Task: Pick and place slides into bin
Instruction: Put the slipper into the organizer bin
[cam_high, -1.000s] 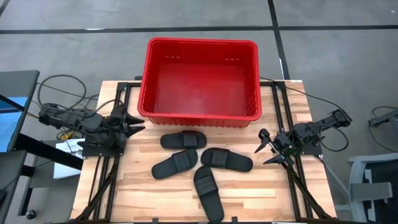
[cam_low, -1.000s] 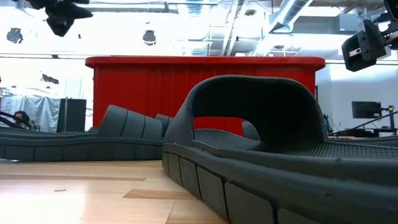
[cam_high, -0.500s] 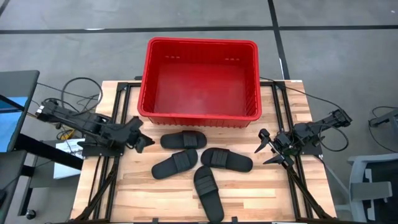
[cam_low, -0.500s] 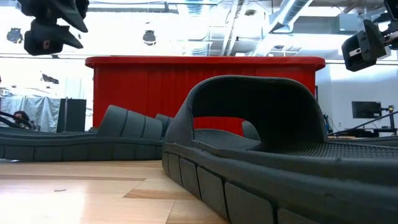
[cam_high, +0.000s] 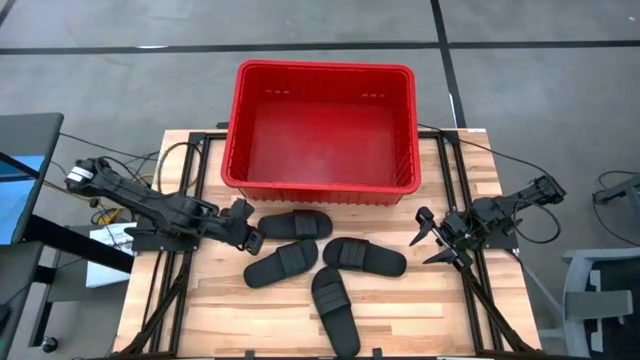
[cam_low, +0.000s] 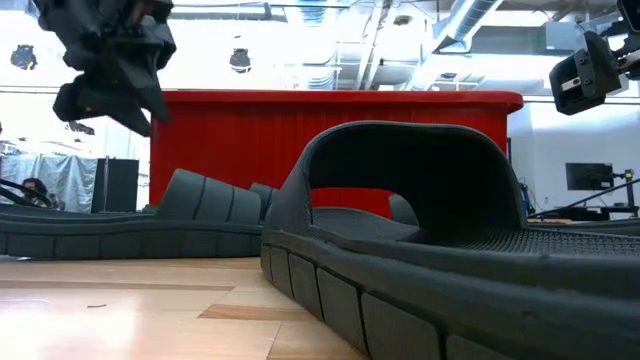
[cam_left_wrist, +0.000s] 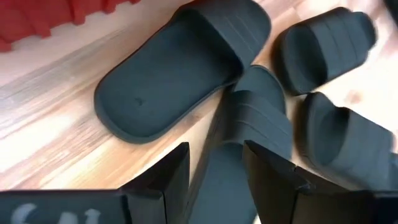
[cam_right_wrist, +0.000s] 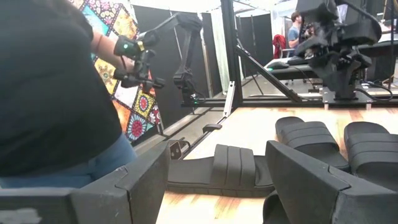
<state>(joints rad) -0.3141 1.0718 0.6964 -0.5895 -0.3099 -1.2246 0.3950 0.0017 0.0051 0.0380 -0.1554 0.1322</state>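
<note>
Four black slides lie sole-down on the wooden table in front of the red bin (cam_high: 325, 67): one nearest the bin (cam_high: 295, 224), one left of centre (cam_high: 281, 264), one to the right (cam_high: 364, 256), one near the front edge (cam_high: 334, 308). My left gripper (cam_high: 240, 222) is open and hovers just left of the slide nearest the bin, above the table (cam_low: 110, 60). Its wrist view shows open fingers (cam_left_wrist: 214, 165) facing the slide left of centre. My right gripper (cam_high: 425, 238) is open and empty at the table's right side.
The bin stands at the table's far edge, empty inside. Black frame rails (cam_high: 160, 290) run along both sides of the table. A person (cam_right_wrist: 50, 93) stands beyond the table in the right wrist view. Bare wood lies at the table's front left (cam_high: 220, 310).
My left gripper has gone toward the table's right, from the left edge to the left end of the slide nearest the bin, and has come down lower. The slides and my right gripper have stayed where they were.
</note>
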